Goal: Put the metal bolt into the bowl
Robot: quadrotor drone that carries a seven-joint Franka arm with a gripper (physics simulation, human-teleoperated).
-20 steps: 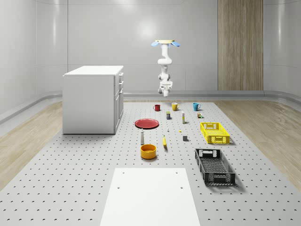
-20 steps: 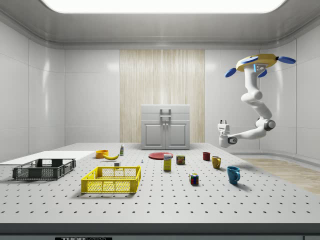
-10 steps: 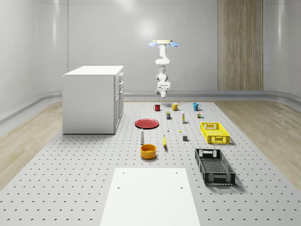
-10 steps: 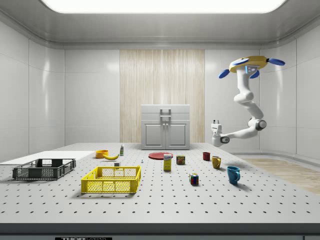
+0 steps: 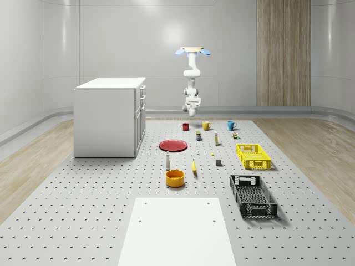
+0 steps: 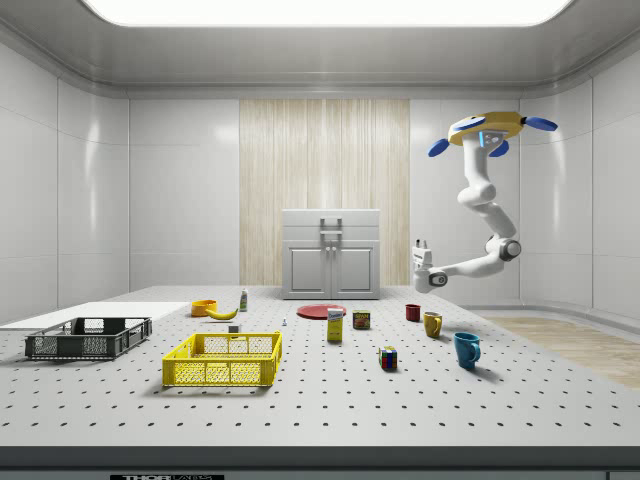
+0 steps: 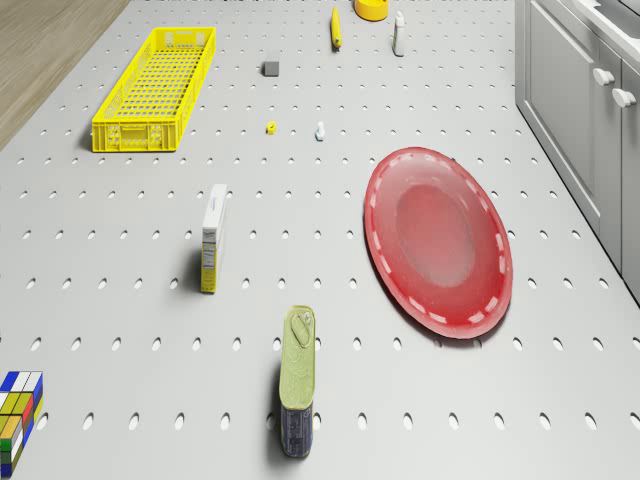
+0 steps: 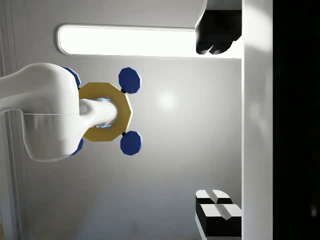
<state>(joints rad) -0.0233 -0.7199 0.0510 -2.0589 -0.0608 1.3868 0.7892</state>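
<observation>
Side view: the drone (image 6: pixel 485 130) hovers high over the table's (image 6: pixel 560 400) far end, its arm curled so that the gripper (image 6: pixel 421 245) hangs above the red mug (image 6: pixel 412 312), fingers spread wide and holding nothing. The metal bolt (image 7: pixel 320 130) stands on the table, at roughly 1 o'clock from the orange bowl (image 5: pixel 175 178) in the whole-scene view.

On the worktop (image 5: pixel 83 221), seen whole-scene, the bowl (image 5: pixel 175 178) sits centrally, the bolt (image 5: pixel 198 153) at its 1 o'clock, the plate (image 5: pixel 173 145) at 12, the crates (image 5: pixel 253 156) at 3, and the drone (image 5: pixel 194 51) hovers above the far edge.
</observation>
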